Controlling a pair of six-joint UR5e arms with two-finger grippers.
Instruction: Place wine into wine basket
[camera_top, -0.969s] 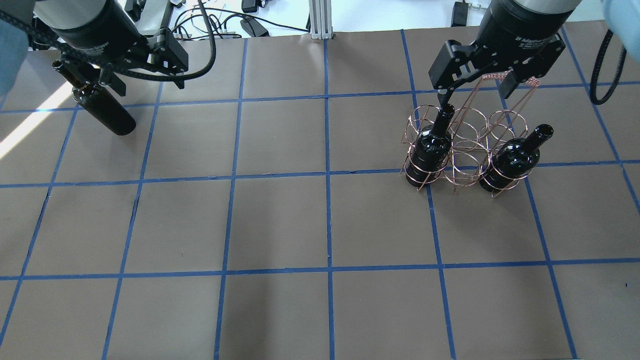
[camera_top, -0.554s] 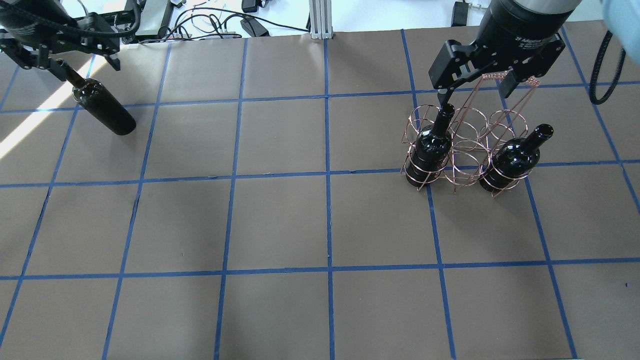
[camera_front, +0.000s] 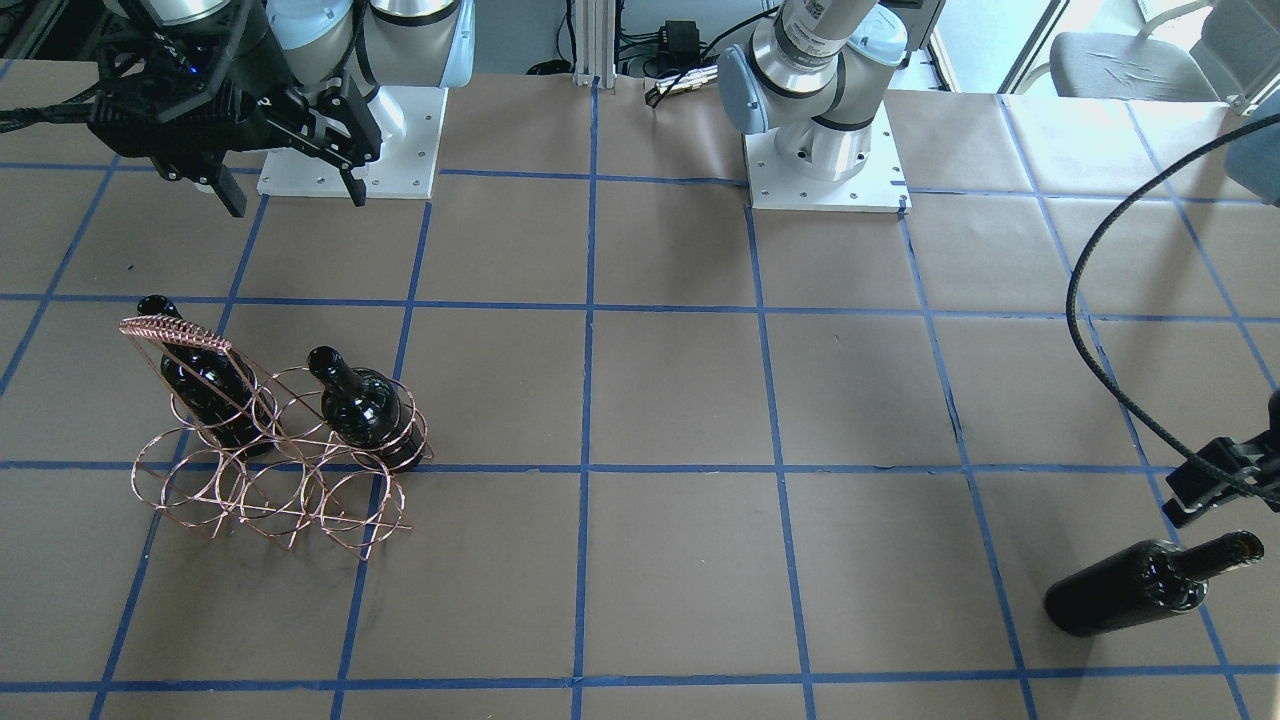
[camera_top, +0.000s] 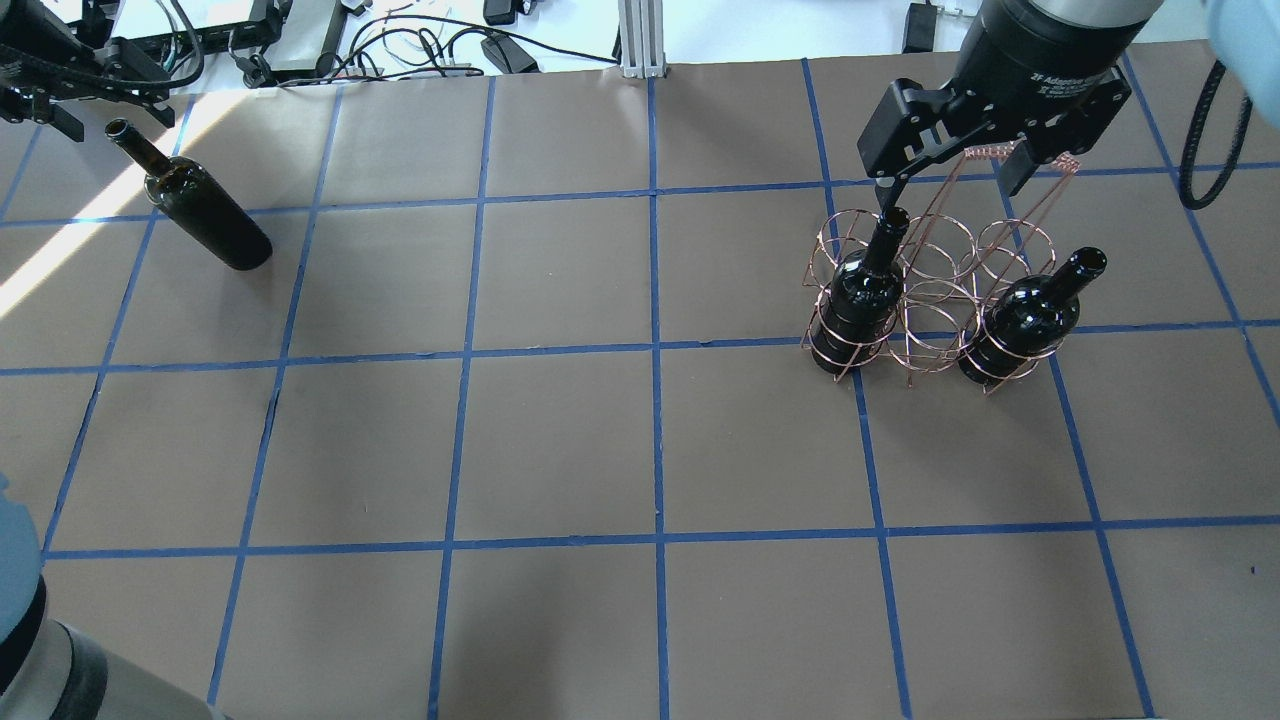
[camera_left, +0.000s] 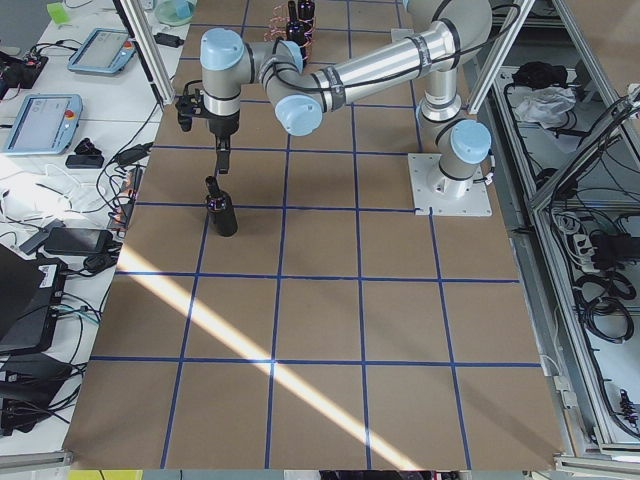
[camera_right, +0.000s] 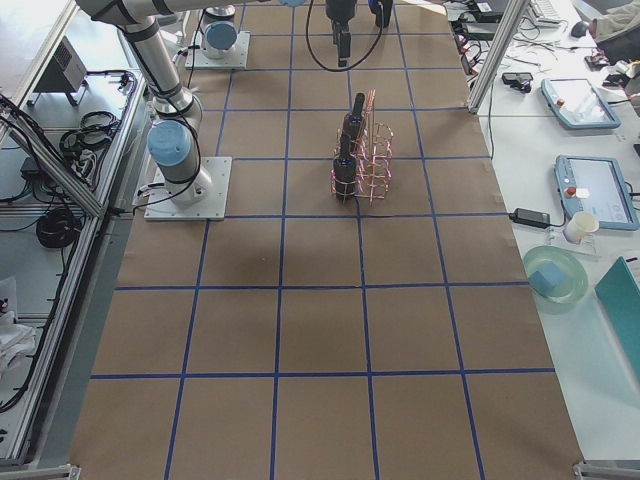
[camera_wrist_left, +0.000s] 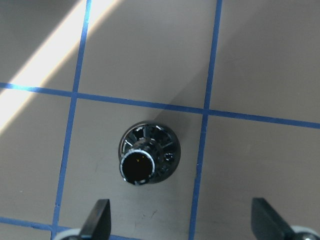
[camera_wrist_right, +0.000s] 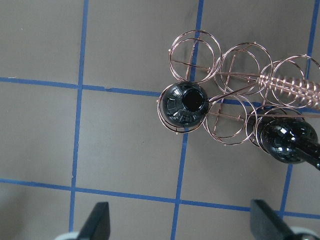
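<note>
Jaws on my left gripper (camera_wrist_left: 182, 222) gape empty over the wine (camera_wrist_left: 149, 159), which stands upright, neck up, just off their gap; the wine basket (camera_top: 925, 300) sits well apart to my right

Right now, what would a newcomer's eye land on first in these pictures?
The copper basket on the robot's right side, holding two black bottles with an empty gap between them. Then the third bottle, upright and alone at the table's far left, with the open left hand above it.
</note>
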